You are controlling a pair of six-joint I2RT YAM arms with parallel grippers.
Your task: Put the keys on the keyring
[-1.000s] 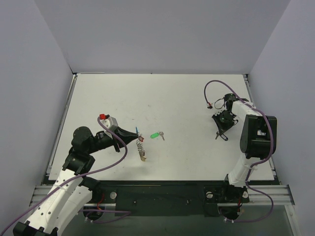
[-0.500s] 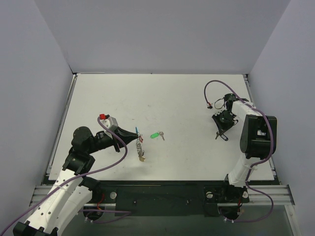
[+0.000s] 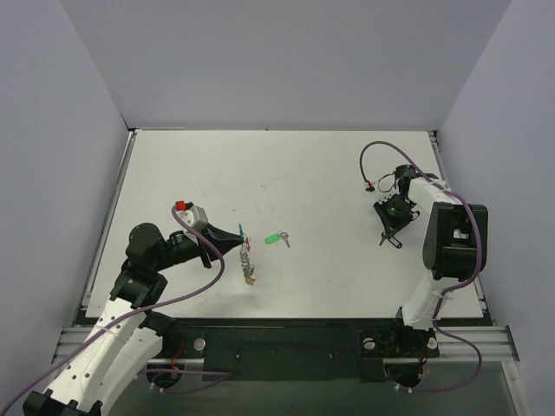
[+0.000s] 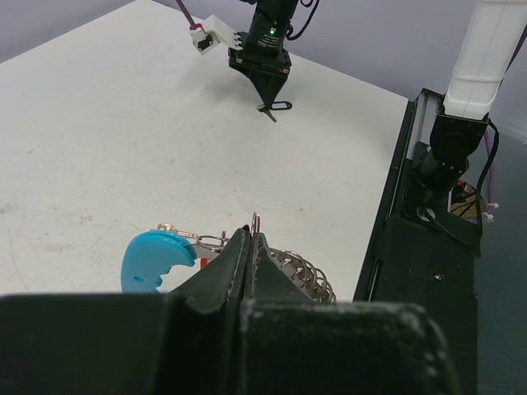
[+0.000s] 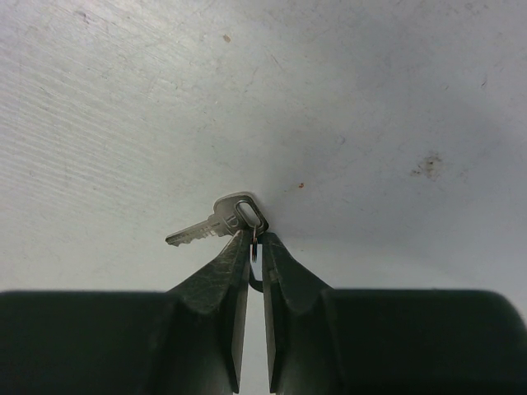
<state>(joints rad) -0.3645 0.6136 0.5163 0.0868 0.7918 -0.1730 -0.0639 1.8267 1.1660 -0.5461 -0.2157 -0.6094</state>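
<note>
Viewing from above, the left gripper [image 3: 238, 236] is found clamped on the large silvery coiled-wire keyring [image 3: 247, 260] toward the white tabletop's [image 3: 303, 173] near edge, the green-tagged silver key [image 3: 277, 237] just beside it. Left wrist: the wire is pinched by shut fingers [image 4: 222, 271] beside a blue plastic tag [image 4: 152, 259]. Right wrist: the right gripper [image 5: 255, 239] is set over the black-rimmed silver key [image 5: 218, 224], jaws a slit apart; a grip cannot be confirmed.

Coiled silver keyring [image 3: 247, 263] with blue tag, green-tagged key [image 3: 277, 237] just beside, silver key [image 5: 216, 225] far right
</note>
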